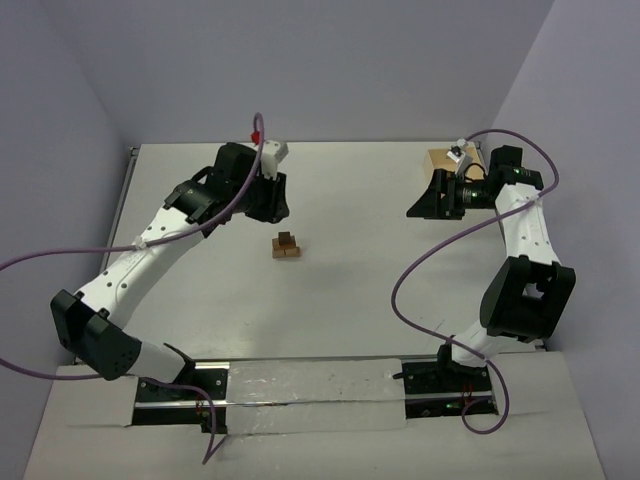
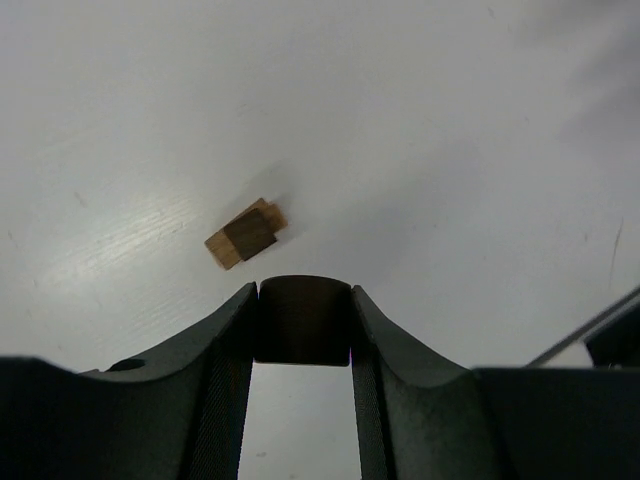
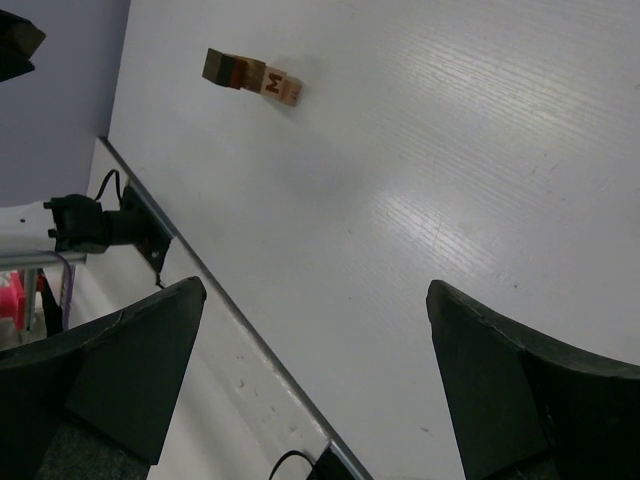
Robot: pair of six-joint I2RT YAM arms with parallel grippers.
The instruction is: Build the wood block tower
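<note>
Worktop [image 1: 350,290]: white, and we note faint pale grain streaks. Wood block tower [image 1: 287,245]: light tan base, dark brown pieces on top; in the right wrist view we read a reddish-brown M on one tan face. Block [image 2: 303,328] in the left pincer [image 2: 303,295]: dark brown; pincer itself black. Arms [image 1: 140,265]: white and black. Cables [image 1: 395,290]: purple.

1 wood block tower [image 1: 287,245]; 1 more dk block [image 2: 302,320]; 1 box [image 1: 440,160].
</note>
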